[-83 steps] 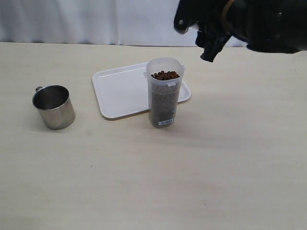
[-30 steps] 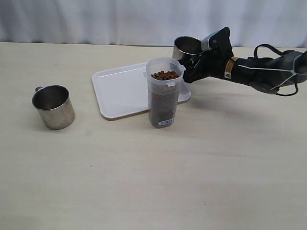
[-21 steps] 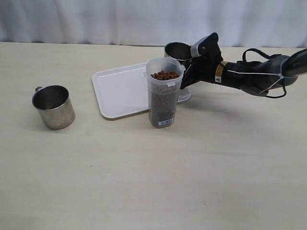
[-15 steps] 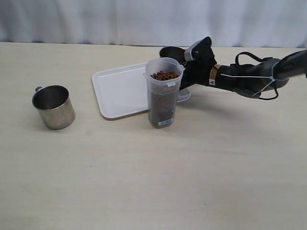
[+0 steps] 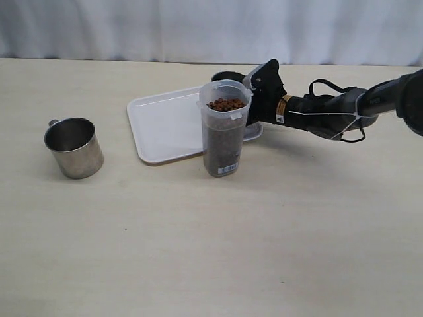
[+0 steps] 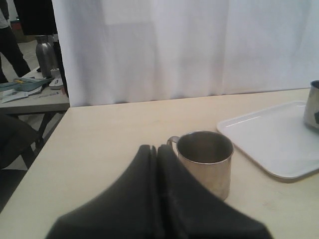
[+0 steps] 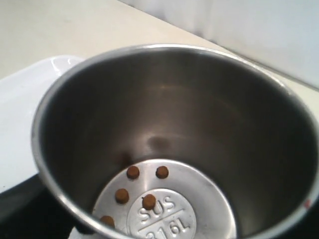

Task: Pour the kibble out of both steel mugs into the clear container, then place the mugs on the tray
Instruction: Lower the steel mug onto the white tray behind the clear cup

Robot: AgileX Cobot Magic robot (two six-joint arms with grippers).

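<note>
The clear container [image 5: 225,132] stands at the tray's near right corner, filled nearly to its rim with kibble [image 5: 227,104]. My right gripper [image 5: 256,82] is shut on a steel mug [image 5: 229,76], held upright and low over the white tray's [image 5: 165,125] far right corner, mostly hidden behind the container. Whether it touches the tray I cannot tell. Several pellets [image 7: 133,172] lie on this mug's bottom [image 7: 164,209]. The other steel mug [image 5: 74,146] stands upright on the table at the left. My left gripper [image 6: 157,150] is shut on nothing, well away from that mug [image 6: 205,158].
A white curtain [image 5: 198,26] hangs behind the table's far edge. The right arm's cable [image 5: 330,112] trails over the table right of the tray. A side table with a bottle [image 6: 45,57] stands off the table's left end. Bare tabletop [image 5: 211,251] fills the front.
The right arm moved its mug left and down until it sits low behind the container at the tray's far right corner. The left mug has not moved.
</note>
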